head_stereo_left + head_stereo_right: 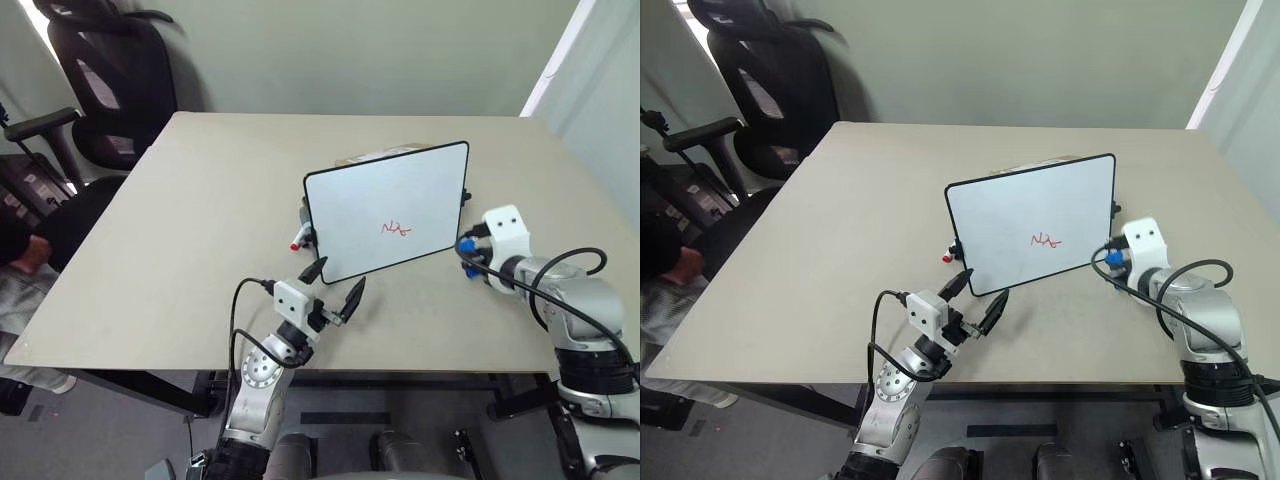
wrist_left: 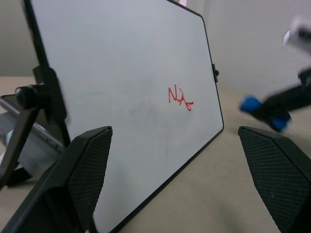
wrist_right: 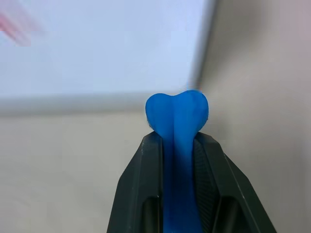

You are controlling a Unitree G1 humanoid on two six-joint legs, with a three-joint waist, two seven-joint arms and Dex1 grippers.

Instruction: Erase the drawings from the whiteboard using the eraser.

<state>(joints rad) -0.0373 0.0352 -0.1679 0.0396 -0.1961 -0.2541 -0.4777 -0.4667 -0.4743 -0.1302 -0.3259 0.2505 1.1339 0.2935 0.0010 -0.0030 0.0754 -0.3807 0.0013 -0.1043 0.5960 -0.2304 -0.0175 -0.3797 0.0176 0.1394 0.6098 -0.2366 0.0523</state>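
Eraser (image 3: 177, 116) pickup is complete: you have the right tool (image 1: 467, 250) clamped on the blue block, which bulges out past the fingertips. The tool sits just beside the lower right corner of the whiteboard (image 1: 360, 200), off the writing surface. The whiteboard stands tilted on its stand near the middle of the table (image 1: 160, 250). The drawings (image 1: 396, 229), a small red scribble, lie right of centre on the whiteboard, nearer its lower edge.

Next, judge the move as a short sweep from the corner across to the scribble, with the eraser face pressed against the board.

The left tool (image 1: 333, 285) has its fingers apart and empty, just below the whiteboard's lower left corner. A red-tipped marker (image 1: 298, 240) lies beside the whiteboard's left edge. Table room right of the whiteboard is open for your approach.
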